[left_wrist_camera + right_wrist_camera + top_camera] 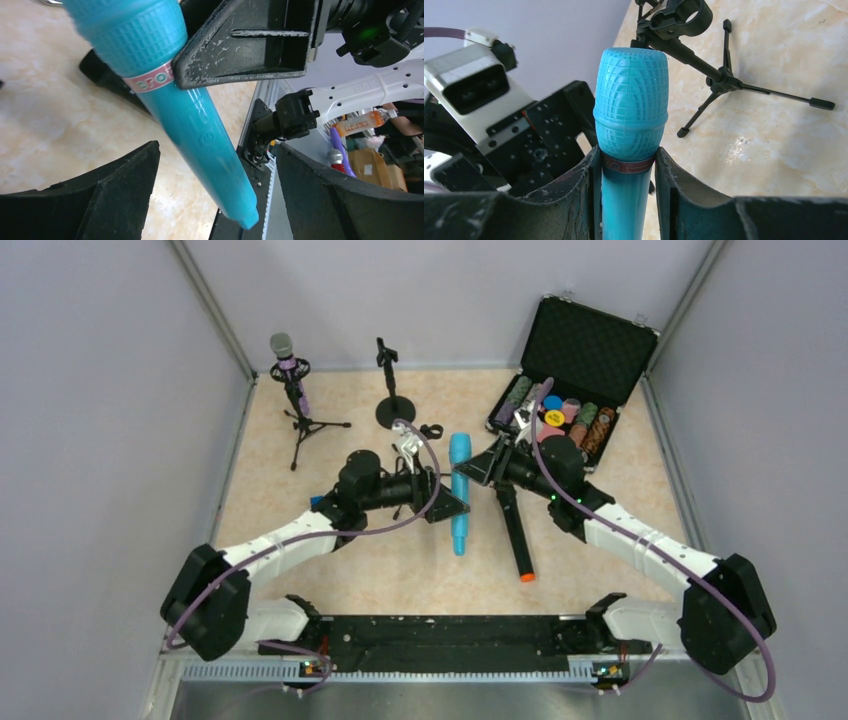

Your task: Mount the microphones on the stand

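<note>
1. Purple microphone [287, 363], silver mesh head: seated upright in the clip of a tripod stand [303, 425] at the far left of the table [380, 575].
2. Round-base stand [393, 390]: upright, right of the tripod and apart from it. A small black clip [431, 430] just beside its base is the top of a second tripod stand, mostly hidden by the left arm.
3. Left gripper [450, 502]: reaches in from the left at mid-table. Its fingers [110, 195] are spread wide, one on each side of the blue microphone's handle, neither touching it in the left wrist view.
4. Blue microphone [459, 530]: at the table's centre, head toward the far wall, tail toward the arm bases. It is held up off the table.
5. Right gripper [474, 472]: comes in from the right. Its fingers [679, 190] pinch the blue microphone at the banded neck just under the head.
6. Black microphone [515, 530]: lies flat on the table just right of the blue one, under the right arm, orange end nearest the bases.
7. Open black case [590, 340]: far right corner, lid raised, stacks of coloured chips [585, 425] inside.
</note>
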Robot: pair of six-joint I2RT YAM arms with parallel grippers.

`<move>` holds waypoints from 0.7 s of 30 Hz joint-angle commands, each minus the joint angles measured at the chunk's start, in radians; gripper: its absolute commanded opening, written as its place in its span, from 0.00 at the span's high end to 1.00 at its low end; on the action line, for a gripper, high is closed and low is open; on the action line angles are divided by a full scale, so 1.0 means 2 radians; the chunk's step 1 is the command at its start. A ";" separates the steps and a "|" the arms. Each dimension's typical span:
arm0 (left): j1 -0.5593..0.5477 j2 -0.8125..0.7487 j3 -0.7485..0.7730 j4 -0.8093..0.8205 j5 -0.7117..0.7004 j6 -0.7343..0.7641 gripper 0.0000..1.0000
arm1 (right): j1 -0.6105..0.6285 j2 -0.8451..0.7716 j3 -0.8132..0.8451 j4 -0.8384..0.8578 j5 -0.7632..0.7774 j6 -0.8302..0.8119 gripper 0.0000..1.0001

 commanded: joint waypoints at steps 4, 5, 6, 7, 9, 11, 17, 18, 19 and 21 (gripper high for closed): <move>-0.035 0.065 0.048 0.039 0.013 -0.017 0.19 | -0.008 -0.026 0.002 0.039 -0.003 0.025 1.00; -0.036 0.069 0.048 0.039 0.015 -0.018 0.23 | -0.009 -0.027 0.001 0.040 -0.001 0.026 1.00; -0.036 0.070 0.049 0.039 0.017 -0.018 0.28 | -0.009 -0.029 0.000 0.040 0.001 0.028 1.00; -0.036 0.071 0.048 0.039 0.019 -0.018 0.35 | -0.009 -0.029 -0.001 0.040 0.002 0.030 1.00; -0.036 0.071 0.048 0.036 0.026 -0.015 0.49 | -0.010 -0.029 -0.002 0.043 0.003 0.031 1.00; -0.036 0.073 0.050 0.019 0.023 -0.009 0.76 | -0.011 -0.027 -0.002 0.044 0.002 0.031 1.00; -0.036 0.067 0.050 -0.004 0.000 0.003 1.00 | -0.023 -0.025 -0.002 0.030 -0.017 0.019 0.77; -0.036 0.065 0.051 -0.007 -0.005 0.005 1.00 | -0.027 -0.024 -0.003 0.027 -0.024 0.017 0.66; -0.036 0.065 0.053 -0.010 -0.008 0.007 1.00 | -0.032 -0.025 -0.006 0.025 -0.031 0.018 0.56; -0.036 0.063 0.057 -0.017 -0.013 0.010 1.00 | -0.041 -0.028 -0.012 0.026 -0.046 0.017 0.32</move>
